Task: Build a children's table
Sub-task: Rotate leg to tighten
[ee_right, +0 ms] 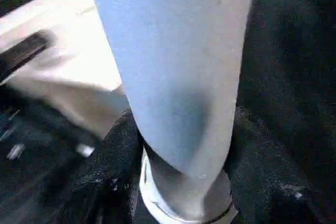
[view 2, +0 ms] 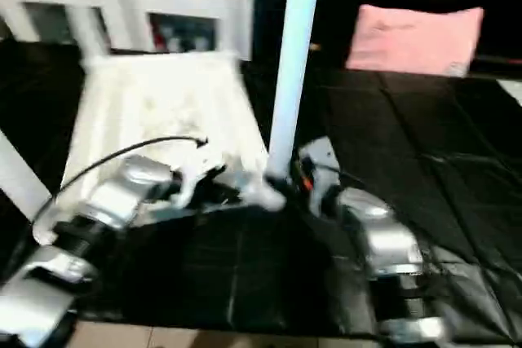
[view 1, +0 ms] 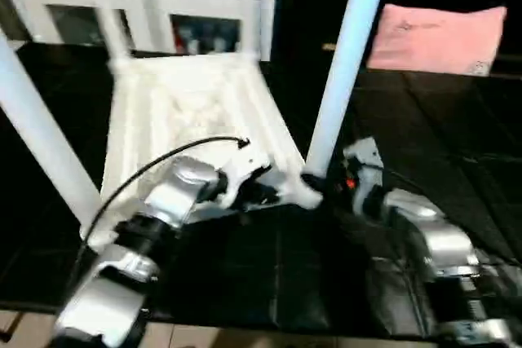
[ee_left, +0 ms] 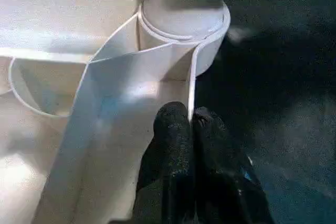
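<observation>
The left hand (ee_left: pixel 190 129) is clenched on the rim of the tabletop (view 1: pixel 192 112), upside down on the black surface (view 1: pixel 277 266); the right hand (view 1: pixel 326 181) grasps the upright leg (view 1: pixel 347 63) in the near corner socket (ee_left: pixel 184 30); beyond, a pillow (view 1: pixel 436 38) and a cabinet (view 1: pixel 139 6).

I'm looking at what reads as a home room, maybe a playroom or living space: a white glass-door cabinet (view 1: pixel 155 14) stands at the back with small items behind its panes. A pink pillow (view 1: pixel 440 37) lies on the dark, glossy black floor covering (view 1: pixel 457 144), and a strip of pale flooring (view 1: pixel 245 338) shows at the near edge of it.
</observation>
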Robot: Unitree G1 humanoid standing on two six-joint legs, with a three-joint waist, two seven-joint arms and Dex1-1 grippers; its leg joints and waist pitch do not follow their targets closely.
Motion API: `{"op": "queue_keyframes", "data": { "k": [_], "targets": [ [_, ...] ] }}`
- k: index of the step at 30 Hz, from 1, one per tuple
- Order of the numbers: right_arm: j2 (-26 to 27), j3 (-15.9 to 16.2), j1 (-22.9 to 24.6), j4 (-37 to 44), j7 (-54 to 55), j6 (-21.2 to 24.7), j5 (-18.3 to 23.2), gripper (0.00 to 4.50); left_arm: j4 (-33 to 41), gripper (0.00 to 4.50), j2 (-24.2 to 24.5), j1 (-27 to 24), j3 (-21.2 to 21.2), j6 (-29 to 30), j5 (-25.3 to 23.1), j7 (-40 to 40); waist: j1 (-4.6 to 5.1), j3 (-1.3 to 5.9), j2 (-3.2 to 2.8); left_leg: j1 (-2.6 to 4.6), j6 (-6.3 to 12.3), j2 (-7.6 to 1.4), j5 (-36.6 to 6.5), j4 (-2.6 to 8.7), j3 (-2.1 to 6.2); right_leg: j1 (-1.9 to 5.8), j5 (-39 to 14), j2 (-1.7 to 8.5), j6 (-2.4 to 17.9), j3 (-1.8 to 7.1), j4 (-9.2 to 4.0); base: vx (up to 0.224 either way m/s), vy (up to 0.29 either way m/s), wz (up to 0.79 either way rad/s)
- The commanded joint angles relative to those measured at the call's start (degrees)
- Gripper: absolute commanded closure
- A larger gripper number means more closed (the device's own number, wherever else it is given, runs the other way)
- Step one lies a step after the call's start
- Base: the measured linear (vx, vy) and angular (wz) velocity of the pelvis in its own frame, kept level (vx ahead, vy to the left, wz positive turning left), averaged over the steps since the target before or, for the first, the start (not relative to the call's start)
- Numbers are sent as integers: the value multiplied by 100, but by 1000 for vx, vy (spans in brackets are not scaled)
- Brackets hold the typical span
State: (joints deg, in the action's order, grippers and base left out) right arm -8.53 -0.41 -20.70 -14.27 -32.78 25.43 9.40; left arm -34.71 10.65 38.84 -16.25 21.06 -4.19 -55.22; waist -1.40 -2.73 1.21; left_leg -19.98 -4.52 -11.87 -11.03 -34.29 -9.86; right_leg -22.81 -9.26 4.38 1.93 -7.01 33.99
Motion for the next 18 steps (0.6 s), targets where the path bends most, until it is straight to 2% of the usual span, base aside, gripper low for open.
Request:
{"op": "queue_keyframes", "data": {
  "k": [1,3,6,7,8,11,14,15,18],
  "targets": [
    [554,515,-133,-225,480,307,-123,253,207,450,-586,113,10,8,190,519,-33,348,-4,-16,144,-75,-1216,370,62,273,-2848,399,385,251,-620,0,0,0],
    [734,502,-231,-288,854,357,-277,253,201,450,-716,127,100,90,145,816,-12,351,-4,-3,153,-82,-1243,374,59,267,-2754,394,424,263,-617,0,0,0],
    [803,453,-289,-310,960,372,-274,253,242,450,-735,118,116,162,137,848,-18,361,-5,-21,231,-89,-1145,389,56,287,-2468,404,478,294,-588,0,0,0],
    [803,381,-291,-235,940,360,-224,200,308,450,-690,93,116,226,134,826,-27,363,0,-22,256,-99,-1099,394,54,296,-2336,412,524,305,-571,0,0,0],
    [803,381,-291,-235,940,360,-224,187,308,450,-690,93,116,226,134,826,-28,361,-2,-28,269,-97,-1083,394,51,298,-2292,410,539,308,-567,0,0,0],
    [684,408,-238,-113,747,231,-211,177,335,450,-567,75,72,144,126,661,-36,366,2,-33,297,-104,-1010,400,46,315,-2127,412,598,319,-546,0,0,0],
    [556,437,-209,-71,605,118,-244,138,332,450,-488,69,49,25,111,610,-40,363,-7,-29,295,-112,-980,406,43,311,-2049,416,631,329,-537,0,0,0],
    [335,472,-175,-28,316,56,-219,133,318,450,-393,68,26,-22,103,497,-56,370,-3,-37,315,-107,-962,402,42,334,-1979,416,644,331,-523,0,0,0],
    [-29,494,-117,62,-182,-28,-150,101,320,450,-227,52,-37,-109,101,201,-79,366,1,-39,375,-111,-946,395,30,341,-1845,413,689,340,-514,0,0,0]
  ]
}}
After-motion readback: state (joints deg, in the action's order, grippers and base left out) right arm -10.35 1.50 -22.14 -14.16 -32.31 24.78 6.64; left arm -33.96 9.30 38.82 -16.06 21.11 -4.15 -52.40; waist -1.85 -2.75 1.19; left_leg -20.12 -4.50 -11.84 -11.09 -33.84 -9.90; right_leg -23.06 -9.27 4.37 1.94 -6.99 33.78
